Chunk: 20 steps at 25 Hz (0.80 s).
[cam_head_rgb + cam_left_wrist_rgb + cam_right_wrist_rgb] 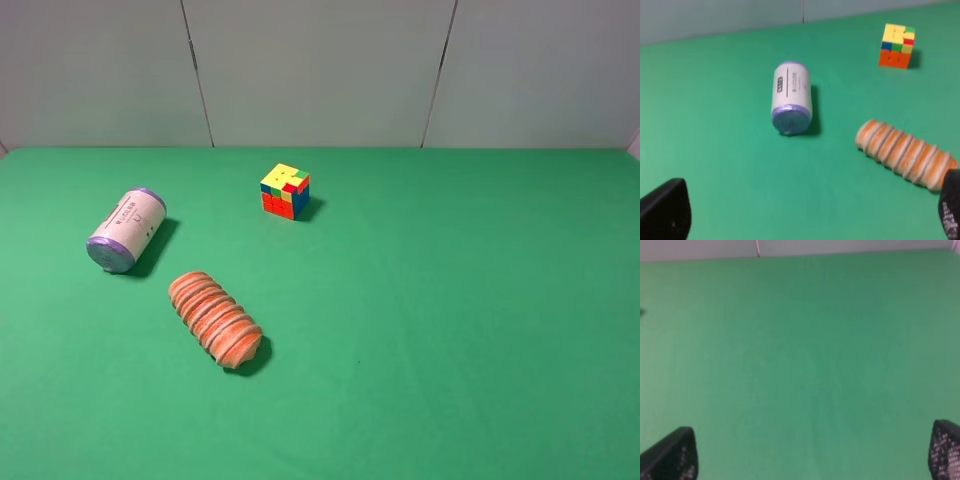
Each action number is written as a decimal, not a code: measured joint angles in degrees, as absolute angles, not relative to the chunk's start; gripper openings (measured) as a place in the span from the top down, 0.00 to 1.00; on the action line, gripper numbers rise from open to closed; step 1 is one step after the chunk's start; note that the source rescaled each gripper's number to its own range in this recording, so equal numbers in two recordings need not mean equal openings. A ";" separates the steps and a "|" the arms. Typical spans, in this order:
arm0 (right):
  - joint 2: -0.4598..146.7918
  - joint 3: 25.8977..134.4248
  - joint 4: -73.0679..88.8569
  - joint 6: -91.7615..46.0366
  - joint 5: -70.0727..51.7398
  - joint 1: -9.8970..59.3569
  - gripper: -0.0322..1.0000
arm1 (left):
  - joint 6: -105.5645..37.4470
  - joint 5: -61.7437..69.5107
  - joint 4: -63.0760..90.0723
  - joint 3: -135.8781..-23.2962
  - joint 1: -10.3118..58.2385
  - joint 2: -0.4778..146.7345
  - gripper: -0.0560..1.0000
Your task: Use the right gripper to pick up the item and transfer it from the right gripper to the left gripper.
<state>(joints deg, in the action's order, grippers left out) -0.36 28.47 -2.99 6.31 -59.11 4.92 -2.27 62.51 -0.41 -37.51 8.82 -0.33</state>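
From the high camera: no arm in sight. Lying on its side on the green table (450, 330), the item (127, 230), left of the puzzle cube (286, 191) and nearer than it, with the ribbed orange roll (216, 320) closer still.

From the left wrist: left gripper (805, 220) spread wide, nothing between the tips; item (791, 97) ahead, well apart from it, purple end facing the lens.

From the right wrist: right gripper (812, 452) likewise spread and empty, only bare cloth ahead.

Probably light, rigid, smooth, prone to rolling. Best pinched across the cream mid-body, leaving one end free for handover.
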 joint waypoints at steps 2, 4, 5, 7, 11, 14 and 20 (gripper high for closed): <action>-0.36 28.47 -2.99 6.31 -59.11 4.92 0.00 | -2.27 61.33 -0.36 -35.94 8.82 -0.36 0.02; -0.36 28.47 -2.99 6.31 -59.11 4.92 0.00 | -2.27 59.66 0.00 -34.49 8.82 -0.36 0.03; -0.36 28.47 -2.99 6.31 -59.11 4.92 0.00 | -2.27 58.97 0.00 -33.67 8.82 -0.36 0.03; -0.36 28.47 -2.99 6.31 -59.11 4.92 0.00 | -2.27 58.08 0.84 -31.90 8.82 -0.36 0.04; -0.36 28.47 -2.99 6.31 -59.11 4.92 0.00 | -2.27 59.47 2.66 -29.11 8.82 -0.43 0.06; -0.36 28.47 -2.99 6.31 -59.11 4.92 0.00 | -2.27 59.80 3.21 -28.86 8.82 -0.43 0.06; -0.36 28.47 -2.92 6.31 -59.11 4.92 0.00 | -2.27 60.30 3.29 -28.30 8.82 -0.43 0.06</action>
<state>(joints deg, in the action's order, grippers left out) -0.36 28.47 -2.92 6.31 -59.11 4.92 -2.27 60.30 3.29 -28.30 8.82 -0.43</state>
